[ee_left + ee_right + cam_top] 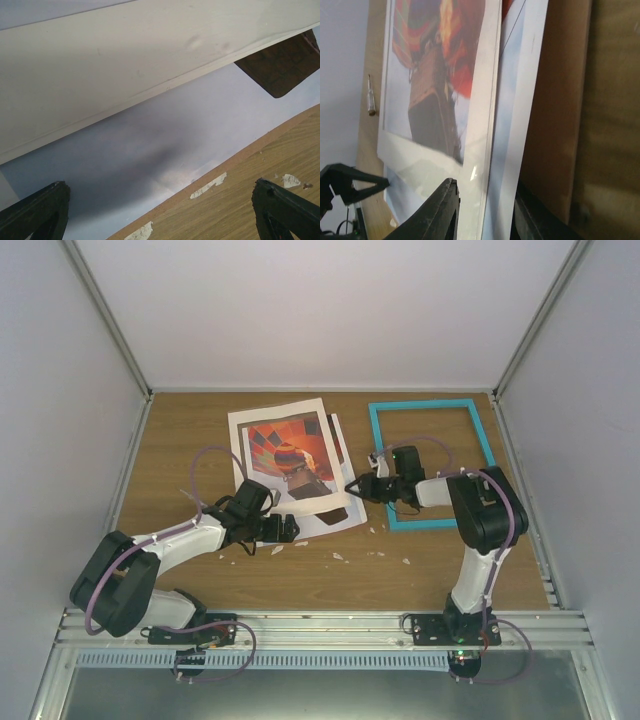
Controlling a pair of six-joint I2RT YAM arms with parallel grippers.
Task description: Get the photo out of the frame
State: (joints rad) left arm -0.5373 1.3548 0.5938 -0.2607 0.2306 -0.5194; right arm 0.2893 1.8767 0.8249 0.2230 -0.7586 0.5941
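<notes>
Risking a crease or double-pick | right gripper (350, 485) jaws narrow, closing on the photo (290, 455) edge plus under-sheet (520, 100), 11 o'clock | left gripper (287, 530) wide, empty | frame (425, 403) bare, 2 o'clock

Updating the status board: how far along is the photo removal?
Done: the thin turquoise rectangular frame lies empty, wooden table showing through. The hot-air balloon paper print lies apart on a stack of white-edged sheets. In hand: nothing yet; right pincer closing on the stack's edge; left pincer open nearby. Left: likely only separating the print.
</notes>
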